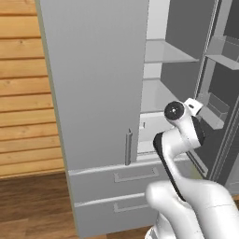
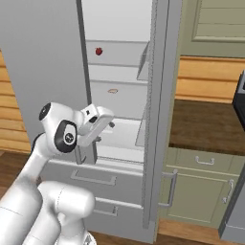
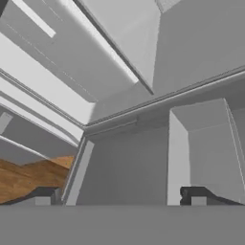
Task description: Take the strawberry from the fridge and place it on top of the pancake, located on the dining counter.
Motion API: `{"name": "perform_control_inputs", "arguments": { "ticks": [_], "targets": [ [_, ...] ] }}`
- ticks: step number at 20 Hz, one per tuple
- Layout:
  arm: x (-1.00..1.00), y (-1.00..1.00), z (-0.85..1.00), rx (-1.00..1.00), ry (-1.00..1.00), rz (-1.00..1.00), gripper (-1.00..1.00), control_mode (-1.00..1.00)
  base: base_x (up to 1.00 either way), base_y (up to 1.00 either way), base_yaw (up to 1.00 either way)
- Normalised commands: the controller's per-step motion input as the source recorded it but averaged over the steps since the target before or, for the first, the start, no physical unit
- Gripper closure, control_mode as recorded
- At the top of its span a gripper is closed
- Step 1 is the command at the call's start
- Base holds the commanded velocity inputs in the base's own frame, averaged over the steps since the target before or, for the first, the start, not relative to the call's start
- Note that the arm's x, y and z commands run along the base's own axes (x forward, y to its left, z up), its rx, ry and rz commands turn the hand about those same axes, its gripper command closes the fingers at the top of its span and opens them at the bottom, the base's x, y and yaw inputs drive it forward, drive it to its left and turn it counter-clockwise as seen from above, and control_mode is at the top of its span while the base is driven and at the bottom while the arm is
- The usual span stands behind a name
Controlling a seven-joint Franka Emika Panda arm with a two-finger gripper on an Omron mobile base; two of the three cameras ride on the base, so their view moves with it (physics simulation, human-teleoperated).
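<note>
Hand view first: gripper [image 3: 119, 197] spread wide, both dark tips far apart at the bottom edge, nothing between them. It looks into the fridge [image 3: 143, 158] interior at a tilt, bare grey panels and a door bin, no berry in sight. Right base view puts the gripper [image 2: 106, 130] at the mouth of the open right-hand compartment, low, level with the bottom shelf zone, jaws empty. Probably parked there because the door is already swung open, so the reach-in comes next. Past it, a small flat tan item [image 2: 113, 90] lies on the middle shelf. Further up and back, the strawberry [image 2: 99, 51] sits on the upper shelf, well above the hand and apart from it, so the arm must rise. Left base view: the arm's elbow covers the gripper, and the closed left door blocks the strawberry. Pancake and dining counter are out of frame.
</note>
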Motion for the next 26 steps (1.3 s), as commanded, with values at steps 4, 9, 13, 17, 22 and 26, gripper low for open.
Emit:
{"name": "perform_control_inputs", "arguments": {
  "ticks": [4,9,13,17,22,26],
  "targets": [
    [-0.28,0.87,0.00,0.38,-0.13,-0.16,-1.00,-1.00,0.00,0.00,0.00],
    [-0.14,0.61,0.00,0.49,-0.04,-0.16,-1.00,-1.00,0.00,0.00,0.00],
    [-0.18,0.24,-0.02,0.56,-0.05,-0.10,-1.00,-1.00,0.00,0.00,0.00],
    [-0.09,0.27,-0.05,0.50,-0.09,-0.10,-1.00,-1.00,0.00,0.00,0.00],
    [-0.01,0.39,-0.09,0.35,-0.10,-0.07,-1.00,-1.00,0.00,0.00,0.00],
    [0.00,0.49,-0.03,0.04,-0.10,-0.06,-1.00,-1.00,0.00,0.00,0.00]
  ]
}}
